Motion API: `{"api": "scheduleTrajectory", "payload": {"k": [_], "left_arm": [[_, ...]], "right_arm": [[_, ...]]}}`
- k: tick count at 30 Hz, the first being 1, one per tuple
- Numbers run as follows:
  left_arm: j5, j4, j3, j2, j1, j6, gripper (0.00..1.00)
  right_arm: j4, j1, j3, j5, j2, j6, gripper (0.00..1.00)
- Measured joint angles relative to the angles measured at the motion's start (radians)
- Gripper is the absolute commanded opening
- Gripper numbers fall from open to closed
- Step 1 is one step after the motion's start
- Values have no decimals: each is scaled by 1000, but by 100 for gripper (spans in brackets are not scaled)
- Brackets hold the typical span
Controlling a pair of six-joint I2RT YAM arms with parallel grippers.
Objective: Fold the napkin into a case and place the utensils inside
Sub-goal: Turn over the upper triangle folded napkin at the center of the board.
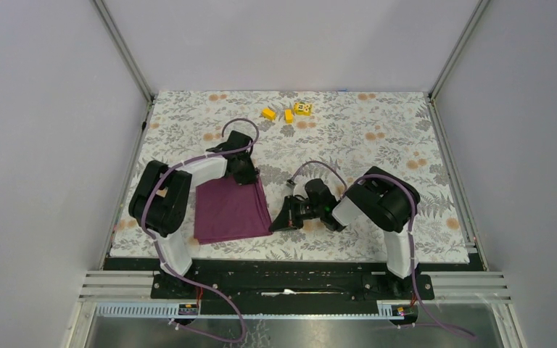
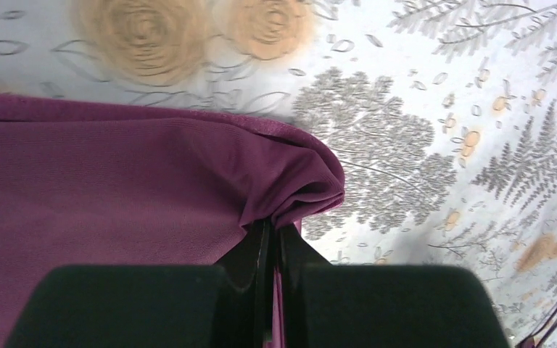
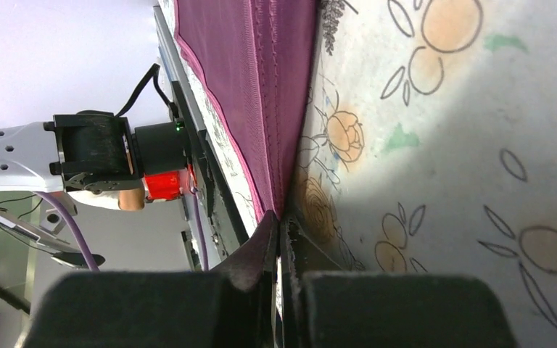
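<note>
Nearest me, the black mounting rail (image 1: 297,279) runs along the bench's front edge, with both arm bases bolted to it. Just beyond it the napkin (image 1: 228,210) lies on the floral tablecloth (image 1: 362,145) in front of the left arm, mostly flat, plum-purple and faintly shiny.

At the napkin's near right corner, my right pincer (image 3: 279,221) is pressed together on the cloth's edge. Its wrist view shows the napkin (image 3: 254,87) tapering straight into the fingertips, with a stitched hem along that side. From above, the right pincer (image 1: 279,221) reaches out from its wrist, so I can see it meet the corner there.

At the napkin's far right corner, my left pincer (image 2: 272,228) is clamped on the cloth. The napkin (image 2: 116,181) bunches into a rounded fold at the fingertips, and a sliver of purple shows between the fingers. In the overhead view the left pincer (image 1: 246,174) is covered by its wrist, and the white left forearm (image 1: 196,170) crosses over the napkin's far left corner, hiding it.

Well beyond the napkin, near the bench's far edge, three small yellow blocks (image 1: 288,112) sit close together on the tablecloth. Pale walls (image 1: 290,43) close in the far side and both flanks.
</note>
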Motion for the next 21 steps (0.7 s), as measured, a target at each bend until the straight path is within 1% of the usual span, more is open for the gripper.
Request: {"api": "scheduleTrajectory", "payload": {"k": [1, 2, 4, 7, 9, 10, 11, 12, 14, 16, 19, 21], "left_arm": [[7, 10, 6, 7, -7, -2, 20], [13, 19, 11, 14, -16, -3, 27], [23, 46, 18, 22, -31, -5, 44], [34, 78, 24, 20, -40, -1, 63], [41, 84, 24, 7, -40, 11, 71], [46, 80, 24, -7, -40, 18, 75], [57, 74, 23, -31, -39, 24, 78], [69, 69, 21, -65, -39, 31, 80], [90, 61, 9, -146, -38, 45, 83], [110, 53, -29, -267, -37, 59, 84], [127, 31, -96, -433, -37, 79, 83], [130, 15, -142, -510, -37, 85, 82]], "right_arm": [[1, -3, -6, 1, -5, -3, 0], [0, -5, -12, 3, -10, -8, 3], [-16, -5, -20, 5, -24, -20, 13], [-114, -5, -21, 16, -72, -53, 31], [-201, -5, -16, 29, -118, -85, 43], [-253, -3, -8, 39, -143, -107, 46], [-316, -3, 5, 49, -169, -131, 51], [-379, -3, 21, 68, -195, -159, 53], [-480, -2, 49, 107, -230, -205, 54], [-550, -2, 72, 127, -246, -238, 55], [-610, 0, 104, 135, -246, -259, 54], [-639, 3, 126, 137, -238, -263, 54]]}}
